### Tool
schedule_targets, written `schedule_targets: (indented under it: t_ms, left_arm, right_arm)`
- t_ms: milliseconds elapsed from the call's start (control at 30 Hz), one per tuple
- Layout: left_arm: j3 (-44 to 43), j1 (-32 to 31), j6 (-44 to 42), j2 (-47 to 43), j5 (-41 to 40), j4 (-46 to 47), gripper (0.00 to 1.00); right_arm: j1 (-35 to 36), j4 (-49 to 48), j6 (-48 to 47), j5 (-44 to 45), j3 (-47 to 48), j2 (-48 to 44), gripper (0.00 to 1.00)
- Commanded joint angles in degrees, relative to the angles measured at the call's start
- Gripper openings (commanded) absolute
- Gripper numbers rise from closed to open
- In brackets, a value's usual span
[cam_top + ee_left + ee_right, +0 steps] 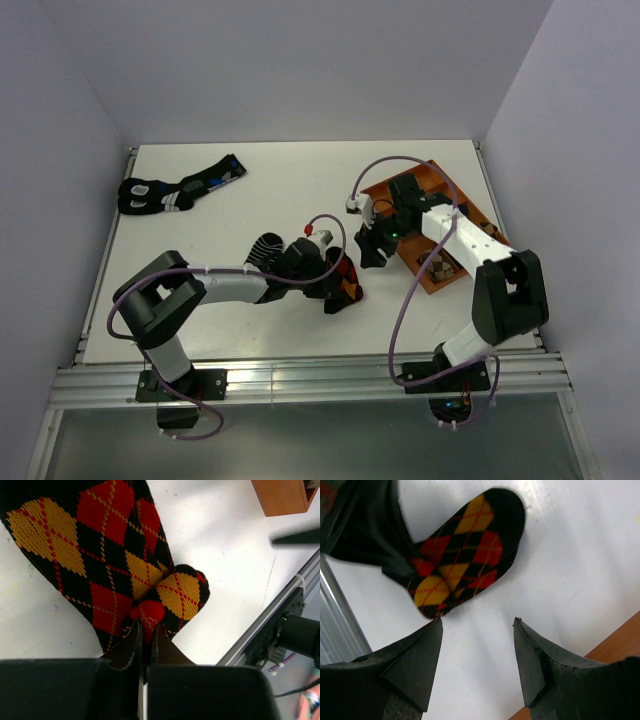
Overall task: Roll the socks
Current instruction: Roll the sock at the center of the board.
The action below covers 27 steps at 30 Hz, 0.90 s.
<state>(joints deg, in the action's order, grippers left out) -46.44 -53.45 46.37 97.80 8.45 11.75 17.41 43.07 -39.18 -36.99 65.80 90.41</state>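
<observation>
1. Top external view: the argyle sock (348, 287) lies on the white table (300, 180). It is partly covered by the left gripper (335, 282), but most of its black, red and orange patches show past the black fingers.
2. Left wrist view: the fingers (131, 642) of the left gripper (146, 630) are pressed together on a bunched fold at one end of the argyle sock (100, 555) (barely a slit between them). The sock's other end runs out of the top of the picture.
3. Just beside that pinch, a rounded end of the argyle sock is doubled over onto its own length. Whether it is toe or heel cannot be told.
4. Right wrist view: the right gripper (476, 625) hangs over bare table near the argyle sock (470, 545). Its jaws are spread wide and hold nothing.
5. In that view the left gripper's dark, blurred body hides one end of the argyle sock.
6. The striped ankle sock (265, 248) lies to the left of the argyle sock, partly under the left arm. Its white stripes show only at the upper end.
7. The orange box (440, 230) stands to the right of the argyle sock with the right arm crossing it (its contents are hard to make out).
8. The dark socks with blue and white marks (180, 190) lie well apart, up and left of the argyle sock.
</observation>
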Motion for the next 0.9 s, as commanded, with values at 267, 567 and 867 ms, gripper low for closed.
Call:
schedule_targets:
  t_ms: [267,567,867]
  left_arm:
    - [-4.7,8.5,0.0,6.1,15.4,-21.2,0.0]
    - [-12.6,9.5,-1.5,12.3,20.2,-27.0,0.0]
    - [-15.9,10.5,-2.5,16.2,22.0,-28.4,0.0]
  right_arm:
    - [-0.6,-5.9,-17.3,-1.0,-17.1,-18.0,0.65]
    - [6.1,-10.9,-23.1,2.3,-25.8,-24.8,0.69]
    - [15.8,-19.2,-21.7,7.0,-30.0,-24.1,0.69]
